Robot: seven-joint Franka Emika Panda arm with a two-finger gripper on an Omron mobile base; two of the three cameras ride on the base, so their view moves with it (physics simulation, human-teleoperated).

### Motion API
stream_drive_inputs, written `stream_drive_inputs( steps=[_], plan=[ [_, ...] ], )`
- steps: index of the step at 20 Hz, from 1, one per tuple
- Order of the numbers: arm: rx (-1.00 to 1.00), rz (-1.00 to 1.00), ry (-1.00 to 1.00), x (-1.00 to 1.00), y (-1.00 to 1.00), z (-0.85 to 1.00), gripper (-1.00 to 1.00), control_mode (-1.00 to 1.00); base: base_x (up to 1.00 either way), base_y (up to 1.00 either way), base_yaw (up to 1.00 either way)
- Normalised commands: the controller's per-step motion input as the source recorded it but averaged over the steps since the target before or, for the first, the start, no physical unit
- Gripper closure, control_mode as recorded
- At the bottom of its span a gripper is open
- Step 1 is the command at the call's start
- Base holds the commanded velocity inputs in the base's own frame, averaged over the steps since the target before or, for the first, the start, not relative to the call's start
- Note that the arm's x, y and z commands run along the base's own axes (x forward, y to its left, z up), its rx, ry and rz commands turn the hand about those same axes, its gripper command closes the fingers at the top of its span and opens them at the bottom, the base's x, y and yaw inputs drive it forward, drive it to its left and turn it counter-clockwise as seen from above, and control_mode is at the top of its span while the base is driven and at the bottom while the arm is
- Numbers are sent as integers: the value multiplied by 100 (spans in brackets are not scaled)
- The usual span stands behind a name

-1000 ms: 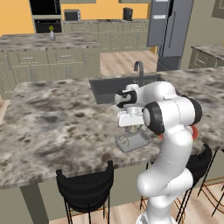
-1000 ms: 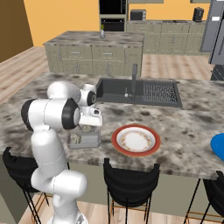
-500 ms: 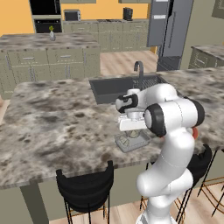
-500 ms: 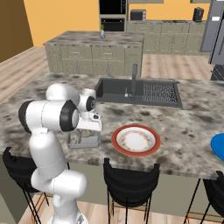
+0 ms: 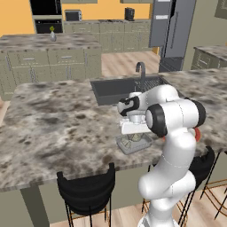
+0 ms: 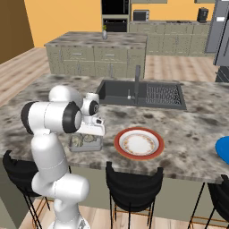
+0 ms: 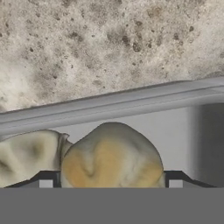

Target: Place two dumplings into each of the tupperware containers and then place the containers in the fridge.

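Dumpling (image 7: 111, 155) between claw (image 7: 110, 181) tips, over container (image 5: 133, 144) on speckled granite island (image 5: 53, 124).

The arm (image 5: 170, 146) is glossy white, built of fat rounded segments that swell like tubes and bulbs. Dark, nearly black bands and round caps mark the joints (image 5: 156, 120), one big black disc facing out on the upper segment (image 6: 69, 118). A small red-orange patch beside one segment (image 5: 197, 134) is the rim of a plate behind it. The hand (image 6: 93, 127) is a flat white block with a dark round piece above it. Two small dark fingertips (image 7: 47, 180), each with a pale grey square, end the gripper (image 7: 110, 183)
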Motion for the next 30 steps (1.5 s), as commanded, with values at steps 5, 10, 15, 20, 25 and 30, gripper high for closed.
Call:
stream_drive_inputs(
  steps=[5,10,15,20,25,30],
  plan=[
    [0,0,1,0,0,0,-100,-100,0,0,0],
    [0,0,2,0,0,7,-100,-100,0,0,0],
    [0,0,0,-17,-7,56,-100,-100,0,0,0],
    [3,-8,0,-24,-66,2,-100,-100,0,0,0],
    [0,-4,-4,12,-43,-29,-100,-100,0,0,0],
    [0,0,-27,4,-25,-24,-100,-100,0,0,0]
  ],
)
